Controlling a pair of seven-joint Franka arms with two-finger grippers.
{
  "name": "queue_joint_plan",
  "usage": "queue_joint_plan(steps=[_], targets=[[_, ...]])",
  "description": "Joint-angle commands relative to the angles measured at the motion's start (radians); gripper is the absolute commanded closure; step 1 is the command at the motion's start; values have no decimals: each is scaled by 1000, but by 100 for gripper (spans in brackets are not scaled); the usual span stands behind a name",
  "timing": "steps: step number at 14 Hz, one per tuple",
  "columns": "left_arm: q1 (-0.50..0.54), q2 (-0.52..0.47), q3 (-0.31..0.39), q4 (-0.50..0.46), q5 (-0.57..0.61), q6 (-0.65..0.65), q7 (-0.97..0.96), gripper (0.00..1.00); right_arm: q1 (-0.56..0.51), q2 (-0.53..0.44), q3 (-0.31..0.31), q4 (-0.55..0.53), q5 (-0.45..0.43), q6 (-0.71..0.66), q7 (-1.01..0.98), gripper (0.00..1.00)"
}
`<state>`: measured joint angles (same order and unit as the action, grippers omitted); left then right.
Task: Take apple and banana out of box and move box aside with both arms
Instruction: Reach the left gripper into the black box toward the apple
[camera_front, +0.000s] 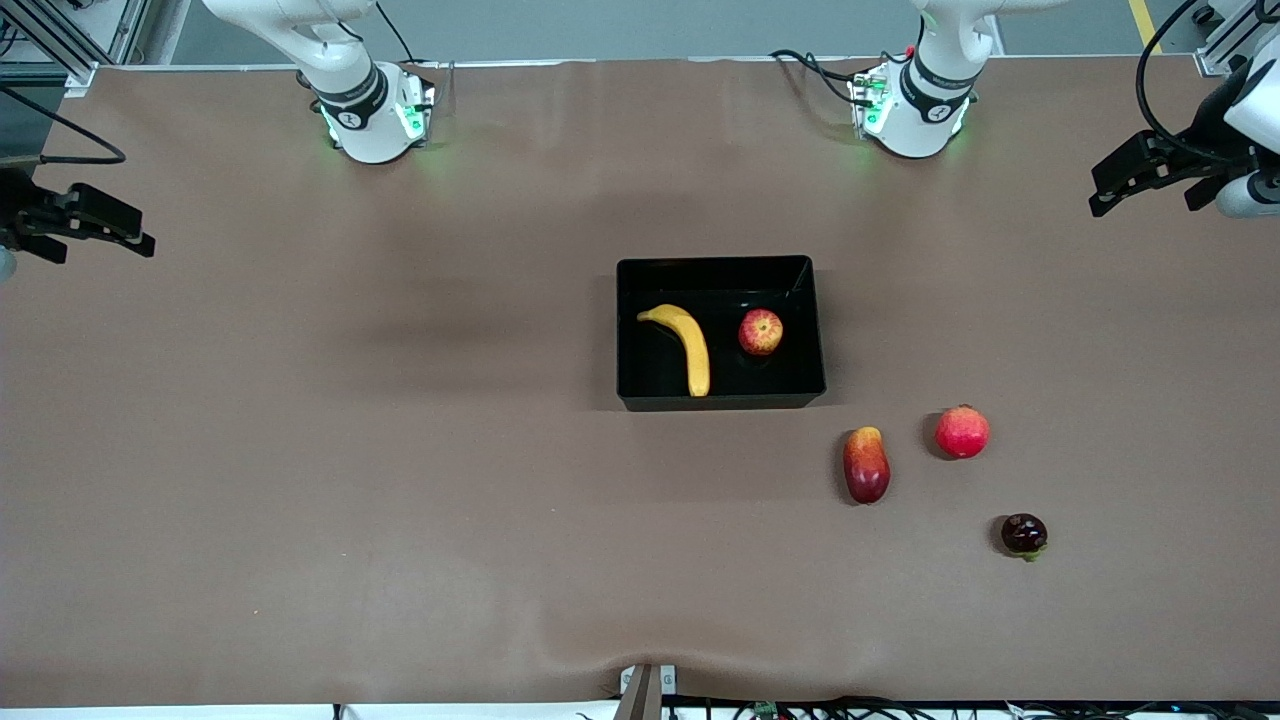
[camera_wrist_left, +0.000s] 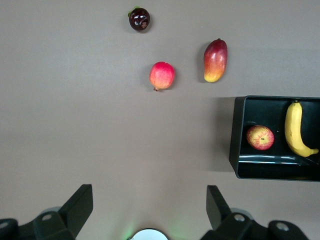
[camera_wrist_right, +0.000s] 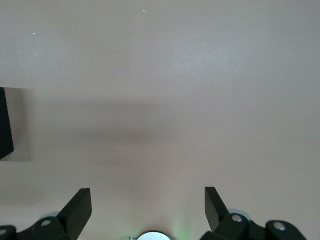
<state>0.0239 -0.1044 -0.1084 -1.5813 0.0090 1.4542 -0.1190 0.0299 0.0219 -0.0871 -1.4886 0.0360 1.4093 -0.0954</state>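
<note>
Now your box (camera_front: 720, 398) sits mid-surface with the banana (camera_front: 686, 345) and apple (camera_front: 760, 332) lying apart inside it. Your left gripper (camera_front: 1125, 187) hangs wide open and empty over the surface's (camera_front: 300, 450) left-arm end; your right gripper (camera_front: 105, 228) hangs likewise over the right-arm end. A mango-like fruit (camera_front: 866, 465), pink-red fruit (camera_front: 962, 432) and dark fruit (camera_front: 1024, 534) lie nearer the camera.

I'm looking at a robotics lab: two white arm bases (camera_front: 375, 110) with green status lights are bolted along the edge of a wide surface (camera_front: 300, 450) under plain brown covering, black cables (camera_front: 815, 68) trail from them, aluminium frame rails (camera_front: 60, 40) stand at the corners, and grey floor carries yellow tape (camera_front: 1143, 22).
</note>
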Motion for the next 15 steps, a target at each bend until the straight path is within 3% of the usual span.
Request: queue_joint_plan(steps=[1, 8, 12, 15], targets=[[-1, 15, -7, 29, 22, -26, -4, 0, -16, -3, 9, 14, -11, -18, 5, 0], [-12, 66, -16, 73, 22, -37, -2, 0, -19, 4, 9, 18, -1, -4, 2, 0], [-12, 78, -88, 72, 17, -38, -123, 0, -39, 21, 9, 16, 1, -4, 3, 0], [-12, 150, -160, 70, 14, -31, -212, 0, -42, 21, 9, 17, 1, -4, 3, 0]])
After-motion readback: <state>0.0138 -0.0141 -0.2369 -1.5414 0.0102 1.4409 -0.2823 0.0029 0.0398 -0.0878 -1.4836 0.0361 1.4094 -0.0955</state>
